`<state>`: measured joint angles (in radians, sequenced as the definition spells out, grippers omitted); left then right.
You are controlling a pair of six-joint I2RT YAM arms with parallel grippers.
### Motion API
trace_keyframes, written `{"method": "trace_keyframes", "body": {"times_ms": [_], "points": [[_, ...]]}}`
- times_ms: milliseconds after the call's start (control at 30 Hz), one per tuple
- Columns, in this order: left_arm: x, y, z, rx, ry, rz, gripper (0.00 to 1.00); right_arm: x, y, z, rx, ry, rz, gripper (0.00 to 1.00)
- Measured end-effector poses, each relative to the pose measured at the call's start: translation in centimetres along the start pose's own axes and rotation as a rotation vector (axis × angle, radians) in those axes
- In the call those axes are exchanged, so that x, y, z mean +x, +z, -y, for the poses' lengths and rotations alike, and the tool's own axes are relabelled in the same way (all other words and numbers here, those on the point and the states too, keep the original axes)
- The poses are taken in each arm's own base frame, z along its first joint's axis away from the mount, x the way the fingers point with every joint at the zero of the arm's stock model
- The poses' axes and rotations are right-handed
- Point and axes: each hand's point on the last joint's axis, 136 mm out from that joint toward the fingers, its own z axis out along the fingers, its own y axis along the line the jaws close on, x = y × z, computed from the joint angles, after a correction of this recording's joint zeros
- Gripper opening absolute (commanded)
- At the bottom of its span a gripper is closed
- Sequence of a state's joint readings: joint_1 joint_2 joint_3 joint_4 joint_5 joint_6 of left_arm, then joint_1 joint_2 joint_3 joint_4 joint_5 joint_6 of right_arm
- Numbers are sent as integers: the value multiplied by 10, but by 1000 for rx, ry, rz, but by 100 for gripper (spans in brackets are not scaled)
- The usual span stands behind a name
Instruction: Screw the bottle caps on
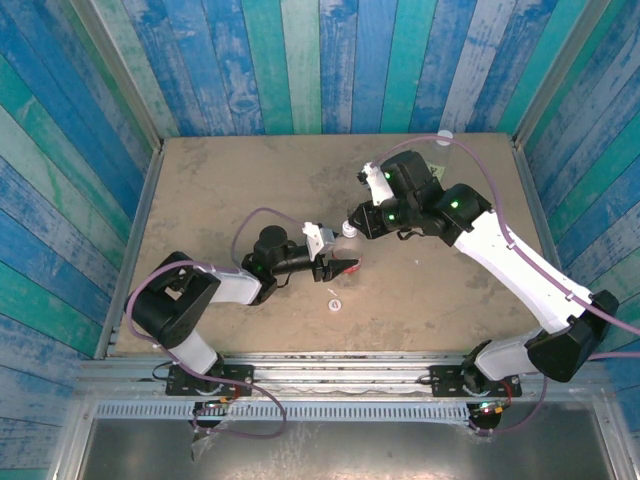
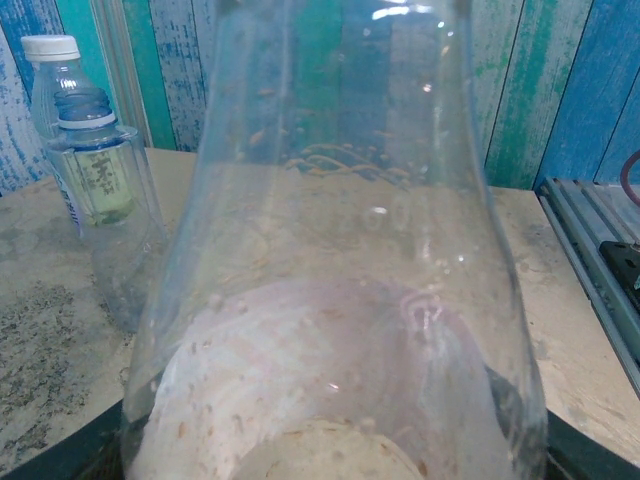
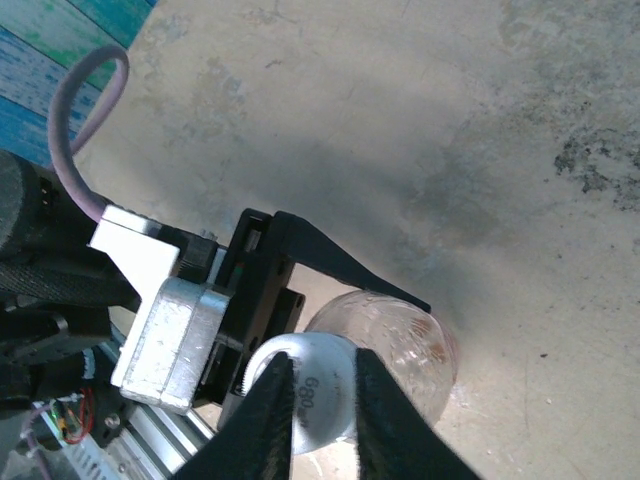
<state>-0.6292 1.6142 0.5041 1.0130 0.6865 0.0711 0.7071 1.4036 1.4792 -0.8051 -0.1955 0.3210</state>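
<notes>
My left gripper (image 1: 340,266) is shut on the body of a clear bottle (image 1: 347,243) with a reddish label, holding it upright at the table's middle. One of its black fingers (image 3: 345,265) runs along the bottle (image 3: 405,345). A white bottle cap (image 3: 322,395) sits on that bottle's neck. My right gripper (image 3: 325,365) hangs over the cap from above, jaws a narrow gap apart, narrower than the cap; whether they touch it I cannot tell. From the left wrist, the held bottle (image 2: 340,250) stands close in front. A loose cap (image 1: 334,304) lies on the table below the bottle.
Two more bottles stand at the back right. One wears a white cap (image 2: 50,47); the other, with a yellow-green label (image 2: 100,185), has a bare neck. The right arm (image 1: 500,245) reaches across the table's right half. A metal rail (image 2: 600,270) edges the table.
</notes>
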Motion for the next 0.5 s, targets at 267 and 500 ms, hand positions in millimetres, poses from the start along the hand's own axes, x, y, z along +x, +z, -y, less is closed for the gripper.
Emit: {"method": "trace_keyframes", "body": {"times_ms": [267,500], "points": [[0,0,0,0,0,0,66,-2,2,-3,36,-46,-31,52],[0,0,0,0,0,0,66,-6,2,-14,81,-135,-39,59]]}}
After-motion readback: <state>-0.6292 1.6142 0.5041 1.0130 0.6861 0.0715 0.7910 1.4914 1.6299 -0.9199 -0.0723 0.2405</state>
